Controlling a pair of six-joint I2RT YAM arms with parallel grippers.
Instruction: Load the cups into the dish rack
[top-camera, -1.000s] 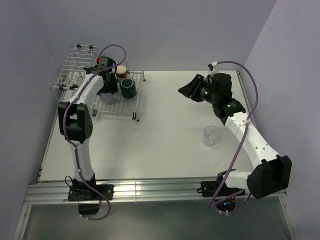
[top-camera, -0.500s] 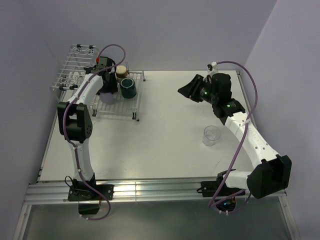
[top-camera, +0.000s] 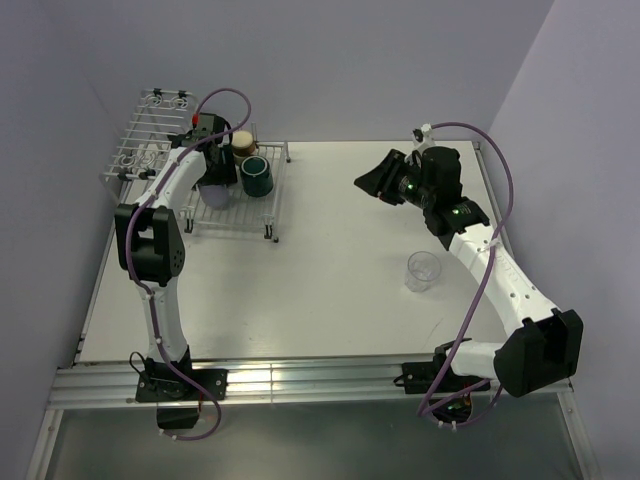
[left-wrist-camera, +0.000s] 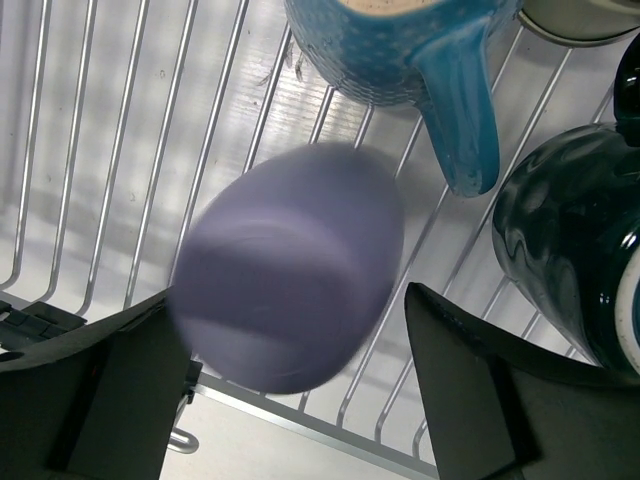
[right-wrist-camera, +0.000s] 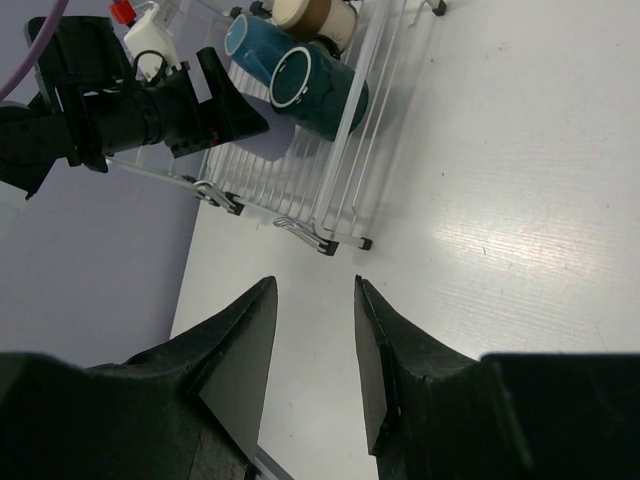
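The white wire dish rack (top-camera: 150, 140) stands at the table's far left. On its slatted part (left-wrist-camera: 100, 150) lie the light-blue mug (left-wrist-camera: 400, 50), the dark teal mug (top-camera: 256, 176) and the tan-brown cup (top-camera: 244, 144). A lavender tumbler (left-wrist-camera: 290, 270), blurred, lies on the slats between the spread jaws of my left gripper (left-wrist-camera: 290, 300). The right jaw stands clear of it. The clear tumbler (top-camera: 422, 270) stands upright on the table at the right. My right gripper (top-camera: 375, 180) hovers open above mid-table, nothing between its fingers.
The rack's taller basket part (top-camera: 165, 100) sits at the far left corner against the wall. The left arm (top-camera: 150, 240) reaches over the rack's near edge. The rack's feet (right-wrist-camera: 340, 245) rest on the white table.
My left gripper's jaws have spread apart and let go of the lavender tumbler over the rack slats. The right arm has hardly moved.
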